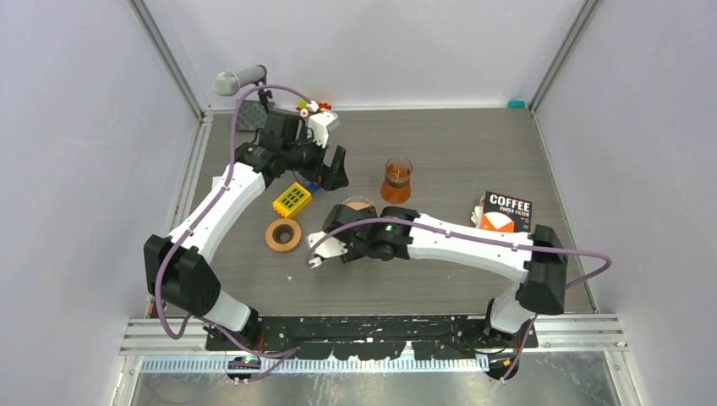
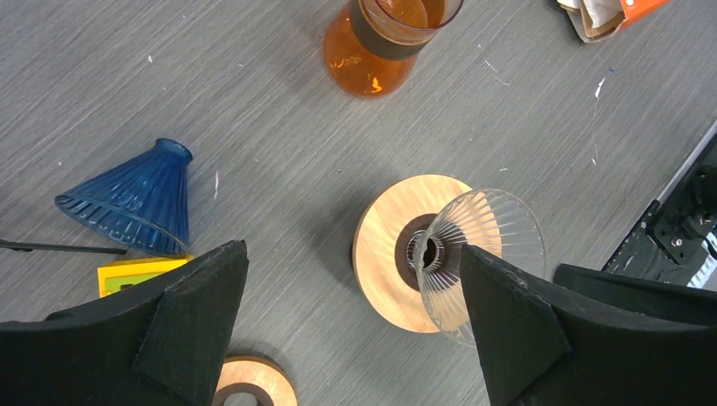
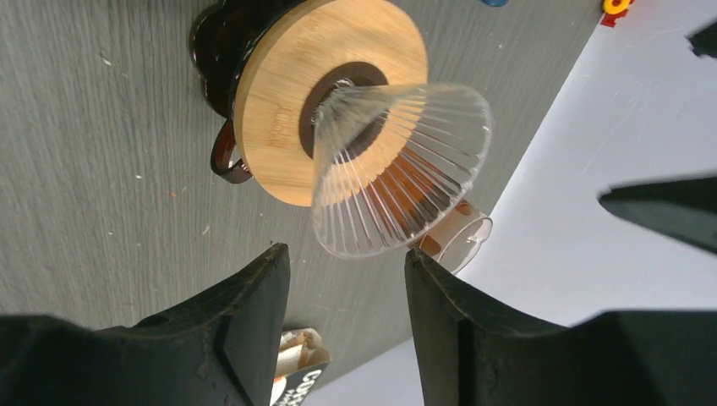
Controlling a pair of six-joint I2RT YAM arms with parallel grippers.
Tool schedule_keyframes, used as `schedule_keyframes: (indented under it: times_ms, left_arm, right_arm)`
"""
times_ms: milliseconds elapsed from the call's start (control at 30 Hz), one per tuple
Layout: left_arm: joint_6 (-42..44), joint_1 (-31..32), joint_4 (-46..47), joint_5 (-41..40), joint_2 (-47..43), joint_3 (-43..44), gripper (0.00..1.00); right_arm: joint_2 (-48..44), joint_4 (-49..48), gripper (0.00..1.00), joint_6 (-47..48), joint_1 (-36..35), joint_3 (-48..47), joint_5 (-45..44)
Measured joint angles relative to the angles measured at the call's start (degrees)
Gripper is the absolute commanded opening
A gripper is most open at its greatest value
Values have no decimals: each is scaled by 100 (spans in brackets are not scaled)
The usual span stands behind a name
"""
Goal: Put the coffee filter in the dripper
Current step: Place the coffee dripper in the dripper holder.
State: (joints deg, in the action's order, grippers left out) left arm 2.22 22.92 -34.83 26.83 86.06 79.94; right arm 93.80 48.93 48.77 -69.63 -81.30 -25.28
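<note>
The filter step looked not yet begun. The black-and-orange packet of paper coffee filters (image 1: 506, 211) lay on the grey wood-grain counter (image 1: 457, 144) at the right of the overhead frame. It was well apart from the clear ribbed glass dripper on its round wooden collar (image 1: 359, 205) at the centre. No paper showed inside the glass cone in either wrist view.

The next move, as I judged it, called for one arm to travel to the packet and pinch out a single thin sheet. That sheet would then have to be brought over the cone's open mouth and lowered in without knocking the dripper.

The right end effector (image 3: 347, 262) had its black fingers spread apart and carried nothing. The cone's rim sat just beyond the fingertips at the middle of that frame, and I could not tell whether they touched it. The left end effector (image 2: 353, 248) was likewise spread wide and empty, hanging above the counter with the dripper at its right finger. A blue ribbed cone (image 2: 127, 199) lay at the left of that frame and an amber glass carafe (image 2: 380, 42) stood at the top.
</note>
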Motion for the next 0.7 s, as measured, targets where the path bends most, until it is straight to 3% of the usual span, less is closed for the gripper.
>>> schedule_keyframes:
  times_ms: [200,467,700]
  left_arm:
    - [7,0,-116,-138,0,85,91]
    - [-201,0,-160,-4,-13,-98,83]
    - [-697,0,-59,216,-101,-765,76]
  right_arm:
    - [-737,35,59,-632,409,-166,743]
    - [-1733,-492,58,-2212,2155,-31,1932]
    - [-1480,-896,57,-4009,2968,267,2715]
